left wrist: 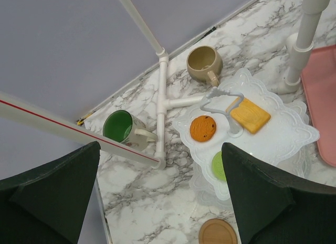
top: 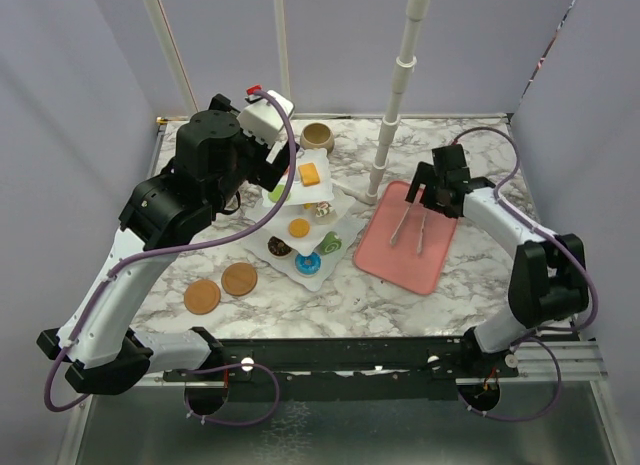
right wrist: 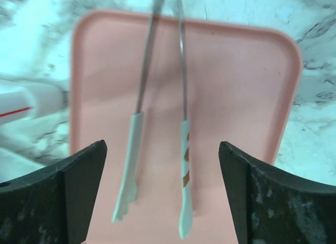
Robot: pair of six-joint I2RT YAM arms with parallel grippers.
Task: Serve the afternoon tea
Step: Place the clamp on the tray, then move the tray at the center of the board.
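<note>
Worktop [top: 340, 293]: white marble-look, grey veins.

Directly on it:
- 3-tier stand [left wrist: 291, 136], approx centre.
- Pink tray [top: 415, 260], R of stand, apart.
- Tan mug [top: 319, 136], far edge, behind stand.
- Green-lined mug [left wrist: 123, 128], far L.
- White pipe tee [left wrist: 163, 97], flat, btwn the mugs.
- White pole [top: 376, 193], foot btwn stand & tray.
- 2 brown discs [top: 202, 296], near L, side by side.

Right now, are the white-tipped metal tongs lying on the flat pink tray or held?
Lying on it. The metal tongs rest flat on the pink tray, with the right fingers spread wide either side.
</note>
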